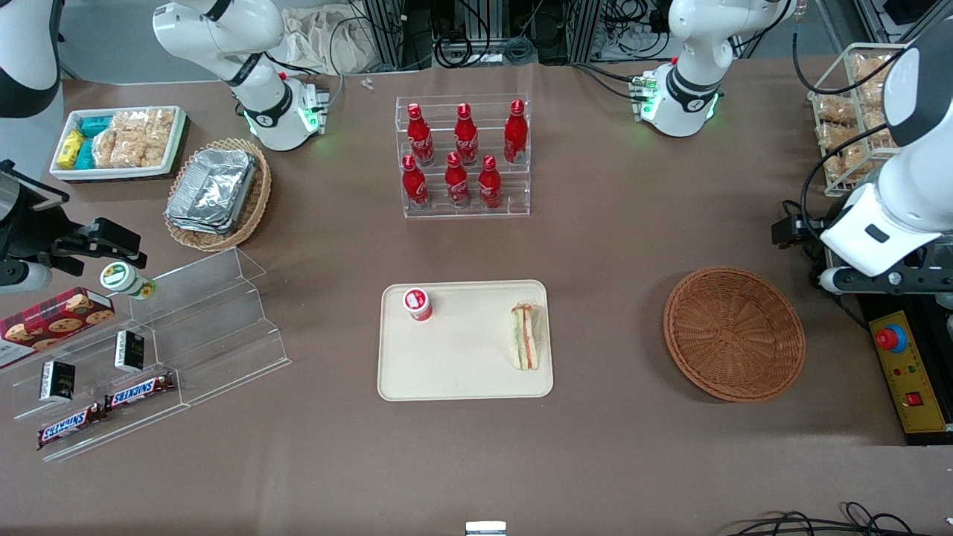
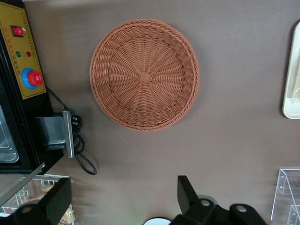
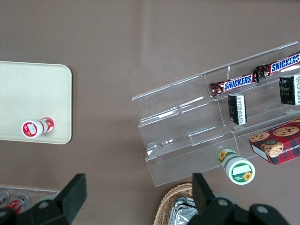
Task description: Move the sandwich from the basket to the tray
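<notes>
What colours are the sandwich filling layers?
Orange-red and green between white bread on the sandwich, best in the front view; claw open above the table.

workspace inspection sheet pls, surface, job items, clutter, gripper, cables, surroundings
surface: brown table, no spills seen
sandwich: on the tray, at its edge nearest the basket
basket: empty
clutter: red-capped cup on tray; cola bottle rack; foil containers; snack bin; acrylic stand with Snickers bars
gripper: open, holding nothing, raised beside the basket toward the working arm's end
cables: black lead by the control box
surroundings: pastry rack
</notes>
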